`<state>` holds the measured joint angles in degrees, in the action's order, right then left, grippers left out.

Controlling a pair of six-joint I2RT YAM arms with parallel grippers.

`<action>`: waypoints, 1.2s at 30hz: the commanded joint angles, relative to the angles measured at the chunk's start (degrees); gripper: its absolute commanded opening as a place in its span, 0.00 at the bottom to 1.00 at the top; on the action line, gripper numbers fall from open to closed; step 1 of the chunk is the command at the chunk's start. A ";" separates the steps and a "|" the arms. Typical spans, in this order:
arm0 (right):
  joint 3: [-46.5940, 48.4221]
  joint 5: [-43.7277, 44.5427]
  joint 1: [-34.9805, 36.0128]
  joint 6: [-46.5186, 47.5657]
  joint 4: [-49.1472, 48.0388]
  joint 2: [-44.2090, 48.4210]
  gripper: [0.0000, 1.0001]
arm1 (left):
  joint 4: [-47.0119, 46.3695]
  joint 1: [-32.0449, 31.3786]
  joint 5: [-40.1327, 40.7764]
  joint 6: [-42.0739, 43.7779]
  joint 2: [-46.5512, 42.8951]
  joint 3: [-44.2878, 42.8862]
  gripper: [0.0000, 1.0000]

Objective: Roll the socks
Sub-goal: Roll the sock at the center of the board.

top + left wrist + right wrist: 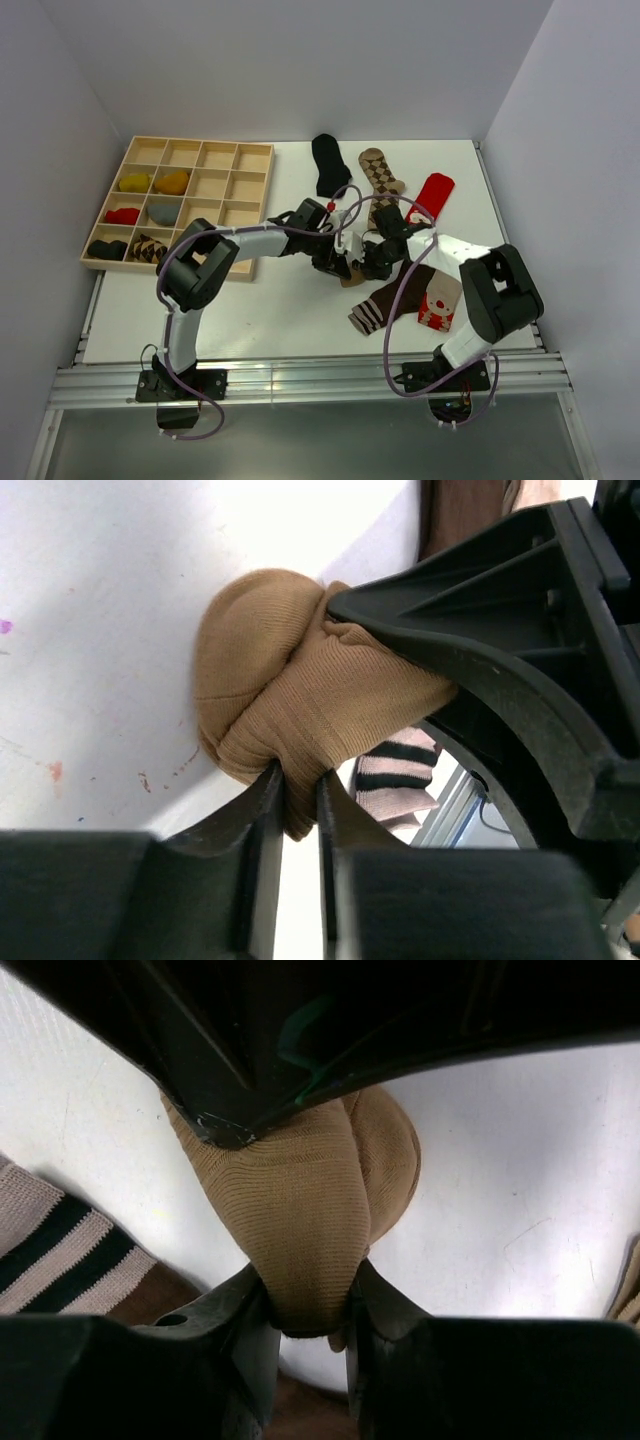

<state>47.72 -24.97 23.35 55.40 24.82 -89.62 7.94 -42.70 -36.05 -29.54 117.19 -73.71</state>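
- Centre of the worktop (290,320): the tan sock (351,279) sits bunched right between your two arms, a little below their tips in the overhead frame.
- Your left end effector (298,780) is nearly closed. Its fingers nip a thin fold at the lower edge of the bundle, and the fat rounded bulge lies up and to the left of them in the left wrist view.
- Your right end effector (308,1295) has its fingers pressed in on both sides of the same tan sock. It squeezes a thicker waist of fabric, so it stands a touch wider than the left.
- The relation that counts: in the right wrist view the bundle runs straight up the frame, from the right fingers to the left arm's black tip at the top. Its long axis lies from one end effector to the other, roughly left to right in the overhead frame.
- Neither arm is nearer. Both have hold of it, tip facing tip.
- My read: any tuck has to turn about that shared line, and one side must let go first or you only stretch the fabric.
- Just lower right of the pair lies the striped sock (385,305), close enough to snag.
- Well apart at upper left, the wooden tray (200,142) holds small rolled bundles in several compartments.
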 commanded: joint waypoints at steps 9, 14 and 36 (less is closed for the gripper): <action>10.80 -0.78 -0.50 -1.43 12.79 -9.07 0.13 | -12.59 -0.81 17.84 3.00 -13.20 14.81 0.37; 14.93 -0.61 -1.56 -1.26 17.01 -12.67 0.12 | -23.49 -0.98 28.72 2.90 -23.11 25.45 0.40; 30.23 -2.27 -3.14 0.33 34.15 -25.59 0.12 | -41.51 -28.05 70.68 43.33 -13.40 25.29 0.57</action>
<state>77.06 -30.65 20.91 55.00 54.15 -112.73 -26.15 -69.67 29.45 5.63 102.35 -46.22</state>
